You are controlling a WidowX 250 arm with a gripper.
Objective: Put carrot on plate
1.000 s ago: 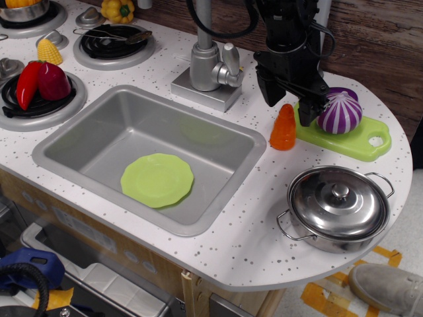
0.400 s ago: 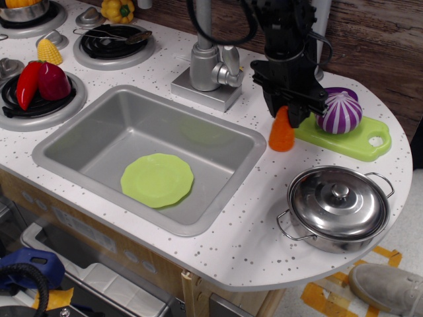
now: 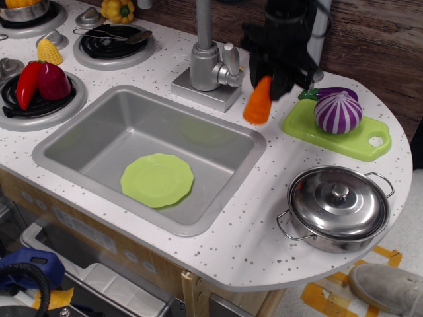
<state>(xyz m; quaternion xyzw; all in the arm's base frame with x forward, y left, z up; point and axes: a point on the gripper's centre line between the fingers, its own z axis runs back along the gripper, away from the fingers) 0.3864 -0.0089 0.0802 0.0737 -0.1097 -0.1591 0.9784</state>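
Observation:
The orange toy carrot point(image 3: 258, 102) hangs tip-up in my black gripper point(image 3: 269, 80), lifted clear of the counter between the faucet and the cutting board. The gripper is shut on its narrow top end and the image is blurred there. The lime-green plate point(image 3: 157, 179) lies flat on the bottom of the grey sink point(image 3: 79, 132), down and to the left of the carrot.
A grey faucet point(image 3: 210, 63) stands just left of the gripper. A green cutting board point(image 3: 360, 139) with a purple-striped onion point(image 3: 338, 112) lies to the right. A lidded steel pot point(image 3: 339, 207) sits at the front right. Burners with a red pepper point(image 3: 28, 82) and corn point(image 3: 49, 51) are at the left.
The gripper closed on the carrot beside the cutting board, lifted it off the counter and carried it left toward the faucet and sink.

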